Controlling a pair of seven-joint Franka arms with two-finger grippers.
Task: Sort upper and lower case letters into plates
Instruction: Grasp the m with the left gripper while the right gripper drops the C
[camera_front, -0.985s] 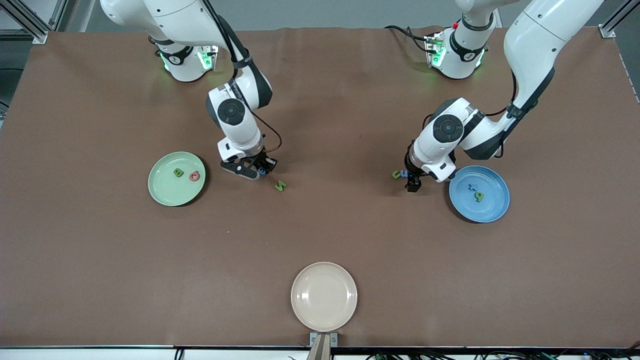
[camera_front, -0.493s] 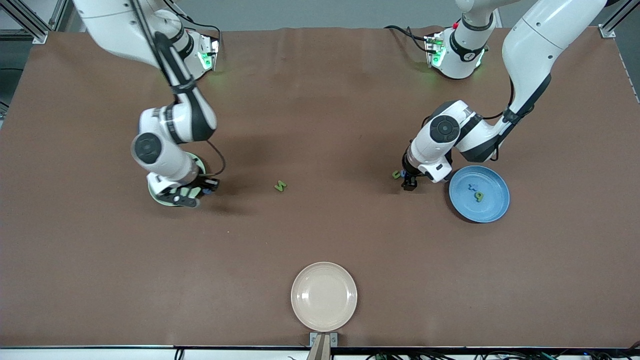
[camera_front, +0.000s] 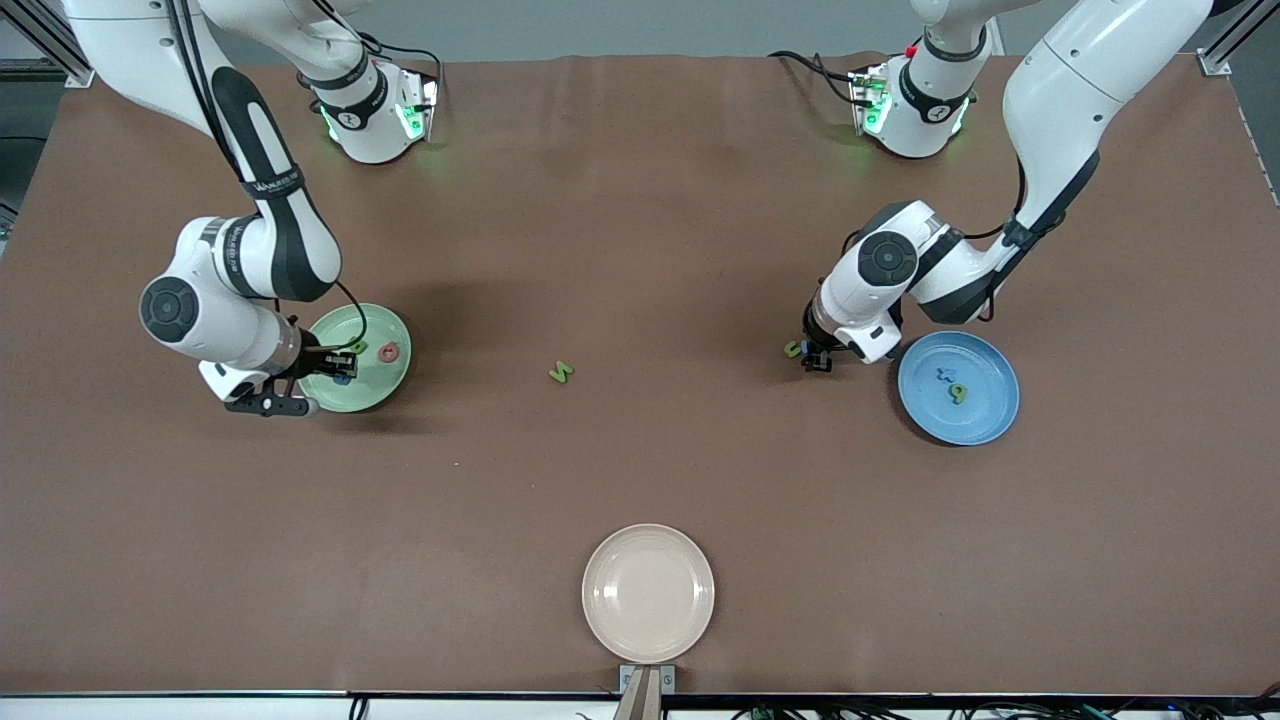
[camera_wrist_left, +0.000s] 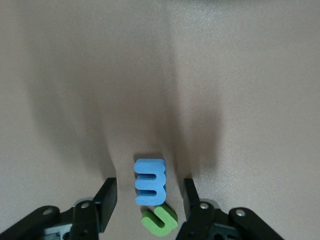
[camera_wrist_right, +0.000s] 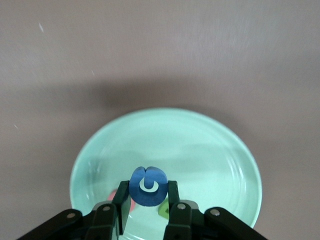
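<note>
My right gripper is shut on a round blue letter and hangs over the pale green plate. In that plate lie a pink-red letter and a green letter. My left gripper is low over the table beside the blue plate. It is open, with its fingers standing apart on either side of a blue letter. A green letter touches that blue one. The blue plate holds a blue letter and a green letter.
A lone green letter lies on the brown table between the two plates. A cream-beige plate sits near the table edge closest to the front camera.
The right arm swung from near the lone green letter to over the pale green plate, carrying the blue letter. The left gripper sank lower and its jaws narrowed around the blue letter.
</note>
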